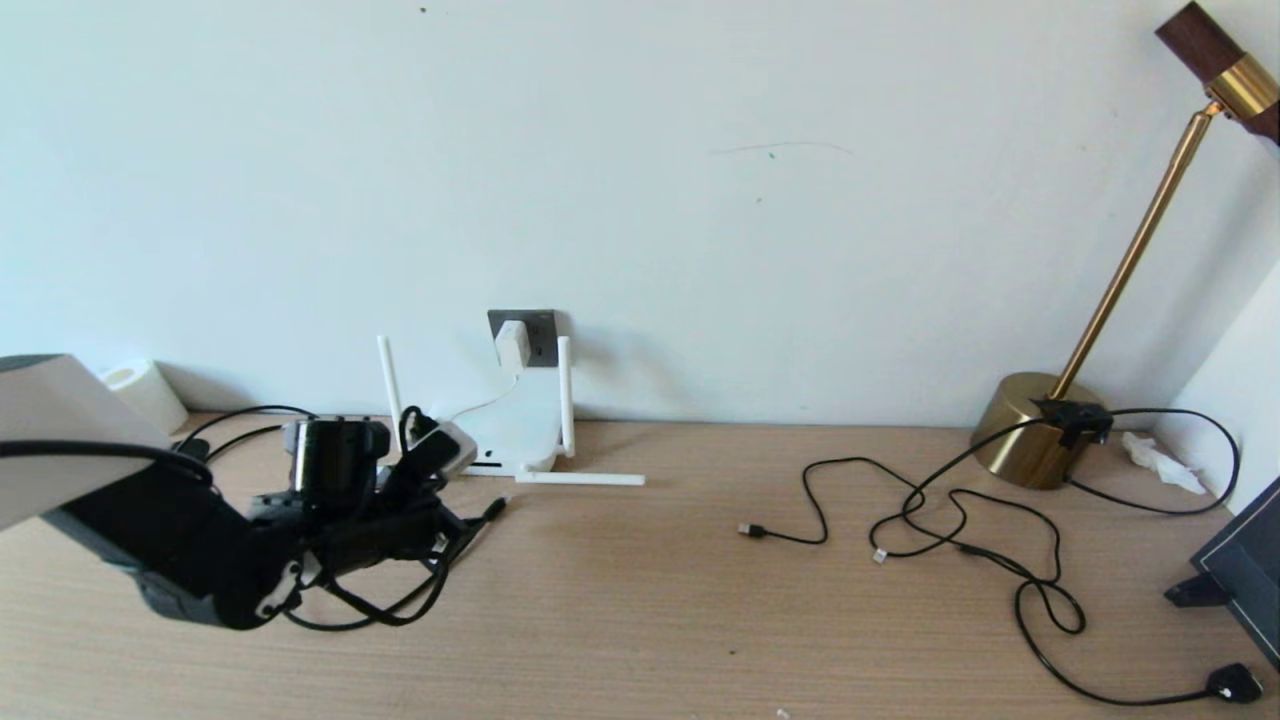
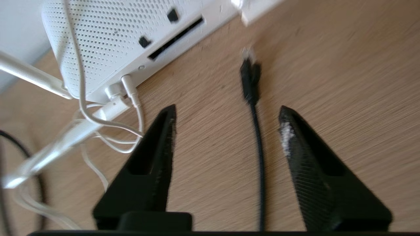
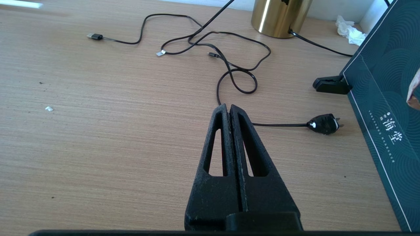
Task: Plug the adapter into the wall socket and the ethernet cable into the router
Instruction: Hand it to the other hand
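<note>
Fingers of left gripper [image 2: 226,113] spread, straddling ethernet cable [image 2: 251,82].

Light: soft, even daylight is filling the scene; the pale wall [image 1: 700,200] is looking bright.
Shadows: the router [image 1: 520,430] is casting a faint shadow along the worktop [image 1: 700,600] toward its right edge; the lamp base [image 1: 1030,430] is throwing another onto the wall.
Glare: the brass lamp base is gleaming with a vertical highlight.
Blur: the left wrist view is smearing; the ethernet cable [image 2: 251,82] tip is looking streaked.
Distortion: the head view is bowing the worktop's back edge slightly.
</note>
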You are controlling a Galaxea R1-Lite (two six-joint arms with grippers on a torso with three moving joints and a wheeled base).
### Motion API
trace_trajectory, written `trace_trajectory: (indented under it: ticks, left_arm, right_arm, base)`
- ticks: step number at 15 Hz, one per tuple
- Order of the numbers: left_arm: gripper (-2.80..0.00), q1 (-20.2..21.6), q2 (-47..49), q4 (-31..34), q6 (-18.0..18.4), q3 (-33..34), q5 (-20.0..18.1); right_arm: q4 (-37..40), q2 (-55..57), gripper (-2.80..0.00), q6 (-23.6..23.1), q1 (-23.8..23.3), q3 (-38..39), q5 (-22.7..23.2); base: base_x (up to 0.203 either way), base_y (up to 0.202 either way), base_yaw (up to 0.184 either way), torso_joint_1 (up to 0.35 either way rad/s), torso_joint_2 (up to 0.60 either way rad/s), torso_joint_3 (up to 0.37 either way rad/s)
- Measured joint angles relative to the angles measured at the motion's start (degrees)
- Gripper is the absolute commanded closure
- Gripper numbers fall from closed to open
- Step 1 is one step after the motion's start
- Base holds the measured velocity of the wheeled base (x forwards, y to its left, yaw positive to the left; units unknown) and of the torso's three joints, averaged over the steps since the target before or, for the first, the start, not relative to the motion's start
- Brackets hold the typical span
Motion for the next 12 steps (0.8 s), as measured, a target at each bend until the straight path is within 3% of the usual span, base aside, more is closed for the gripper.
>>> trace_trajectory:
  ticks: [5, 8, 12]
  left_arm:
    - [-2.8, -4.49, 1.74, 6.0, 12.79, -5.86, 10.87]
    - [-2.8, -7.58, 2.21, 10.91, 13.6, -9.09, 15.86]
    - [-2.8, -9.6, 2.74, 11.53, 13.51, -10.6, 19.71]
  right_arm:
    - [0.0, 0.0, 0.0, -0.02, 0.0, 0.0, 0.03]
    - [0.02, 0.0, 0.0, -0.02, 0.0, 0.0, 0.0]
    - [0.02, 0.0, 0.0, -0.02, 0.0, 0.0, -0.01]
  base:
    - [0.0, 0.0, 0.0, 0.0, 0.0, 0.0]
    - [0.0, 0.0, 0.0, 0.0, 0.0, 0.0]
    - [0.0, 0.0, 0.0, 0.0, 0.0, 0.0]
